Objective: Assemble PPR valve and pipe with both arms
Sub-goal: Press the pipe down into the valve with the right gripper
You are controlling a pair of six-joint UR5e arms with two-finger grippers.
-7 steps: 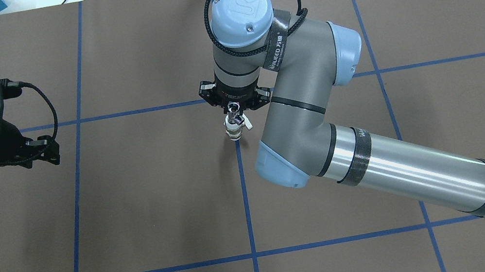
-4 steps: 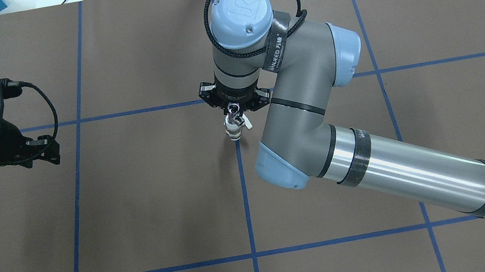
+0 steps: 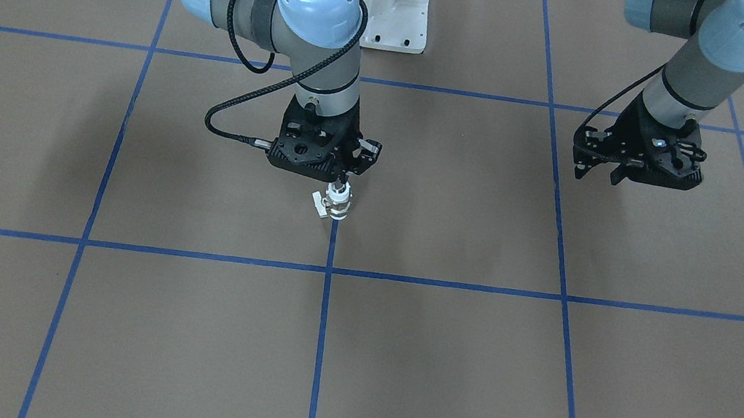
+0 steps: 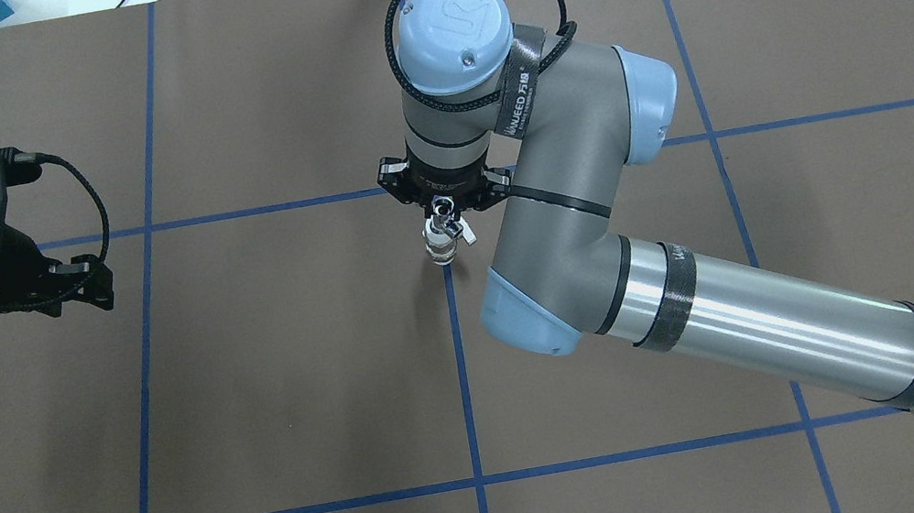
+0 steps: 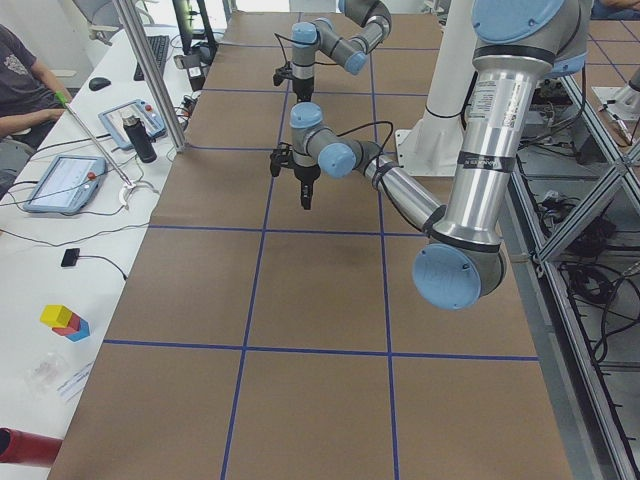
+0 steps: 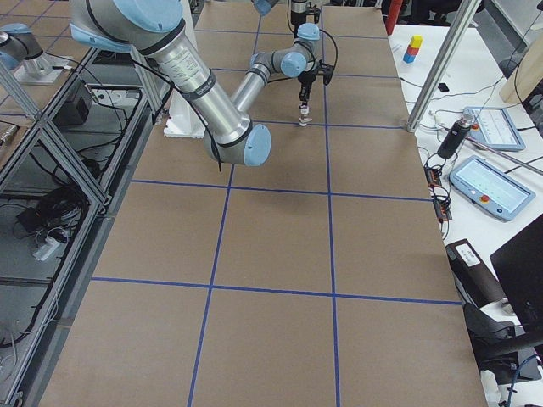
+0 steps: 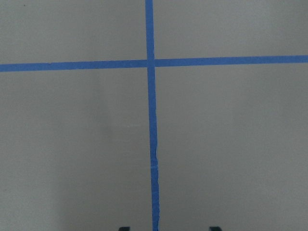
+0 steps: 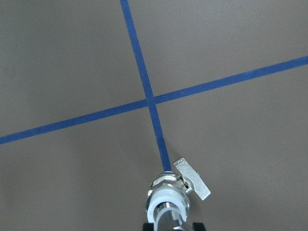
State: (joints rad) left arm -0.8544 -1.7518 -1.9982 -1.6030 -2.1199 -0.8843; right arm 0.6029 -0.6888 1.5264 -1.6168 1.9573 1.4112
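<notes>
Brown table [image 4: 299, 366], right end effector [image 4: 443, 205] clamped on pipe [image 8: 167, 217] atop PPR valve [image 8: 167, 190], left end effector [image 7: 169, 228] spread

Robotics lab, taped-grid table [image 4: 299, 366], teach pendants [image 6: 492, 182] on side bench [image 6: 475, 85] (operator [image 5: 20, 75] seated), aluminium framing [image 6: 441, 61].

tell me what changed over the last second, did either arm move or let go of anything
Almost nothing. The right arm shifted its wrist links by a hair. The right gripper keeps its jaws shut on the pipe seated in the PPR valve, upright at the end of the blue tape line. The left gripper stays open, empty and in the same spot.
</notes>
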